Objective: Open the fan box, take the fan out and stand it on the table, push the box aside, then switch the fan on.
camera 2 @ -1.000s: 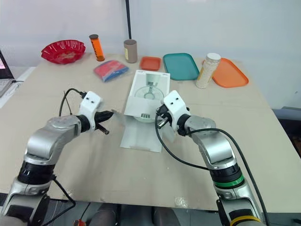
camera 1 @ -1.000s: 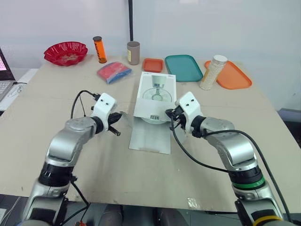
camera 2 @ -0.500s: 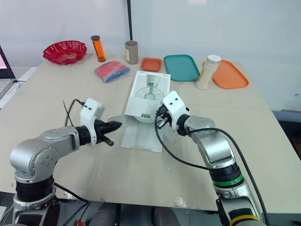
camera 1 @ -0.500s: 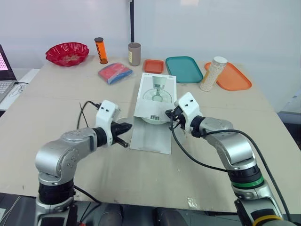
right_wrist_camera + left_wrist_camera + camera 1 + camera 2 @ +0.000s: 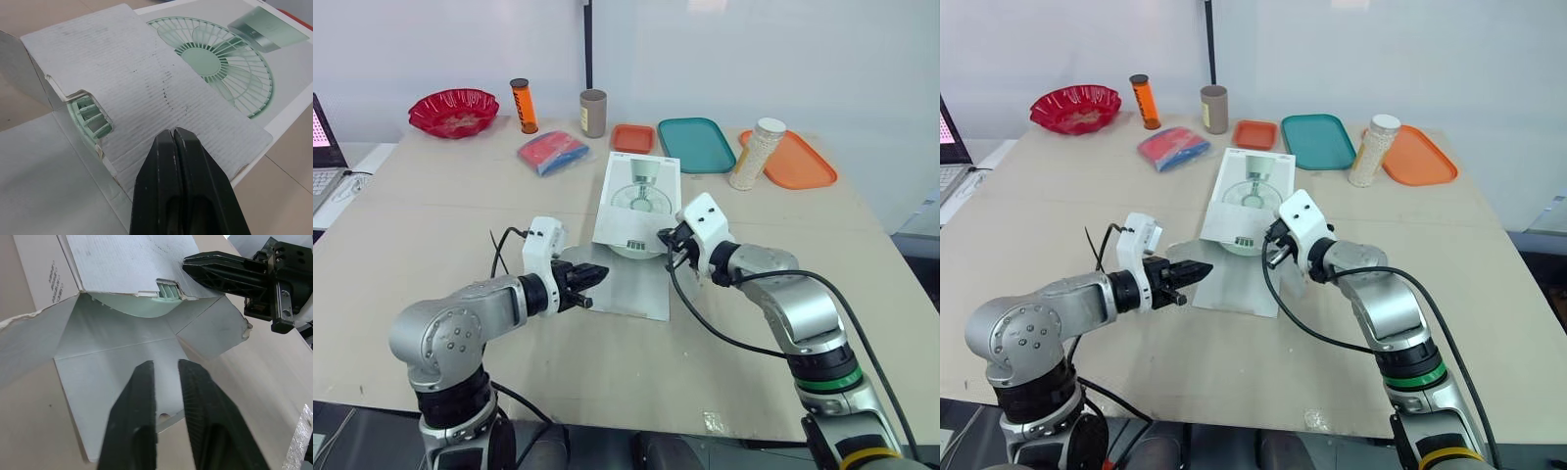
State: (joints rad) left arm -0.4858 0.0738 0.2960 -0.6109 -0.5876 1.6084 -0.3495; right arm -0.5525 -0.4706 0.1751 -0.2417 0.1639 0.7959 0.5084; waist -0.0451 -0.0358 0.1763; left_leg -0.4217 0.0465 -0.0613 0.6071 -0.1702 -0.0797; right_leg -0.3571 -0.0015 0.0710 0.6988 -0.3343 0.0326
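Fan point(image 5: 91, 118) mostly hidden w/in box point(image 5: 637, 199)

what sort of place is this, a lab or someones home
Most likely a robot test lab, not a home: a plain table against a bare white wall, set with unrelated props such as a red bowl, a teal tray and a fan box, with a laptop beside it.

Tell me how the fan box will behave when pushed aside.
The fan box is thin cardboard with torn flap edges, so its walls probably flex. Lying flat on the table, it should slide rather than tip. The fan inside likely adds weight.
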